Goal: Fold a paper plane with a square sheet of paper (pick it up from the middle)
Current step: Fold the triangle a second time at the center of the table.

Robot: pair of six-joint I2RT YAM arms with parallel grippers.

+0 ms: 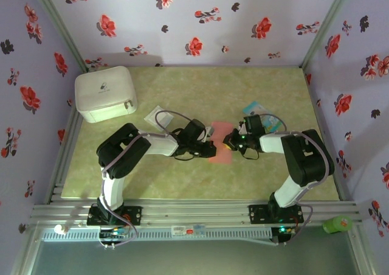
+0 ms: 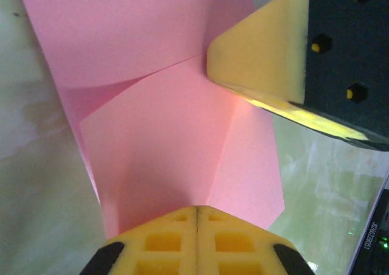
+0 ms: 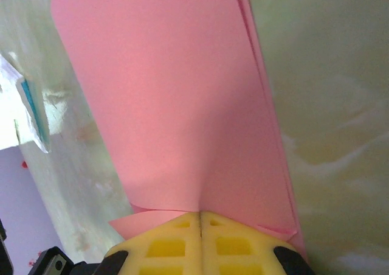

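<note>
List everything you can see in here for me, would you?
sheet of paper: one, salmon pink, partly folded, mid-table between the arms
box: one, white, far left corner of table
square packet: one, pale translucent, right of the box
flat packet: one, teal and white, far side, right of centre
round object: one, green, off the table, near right corner
table: one, yellow-green top
walls: three, lilac with red and black flowers, around the table
left arm: one, black and white, yellow jaws shut on the paper
right arm: one, black and white, yellow jaws shut on the paper
</note>
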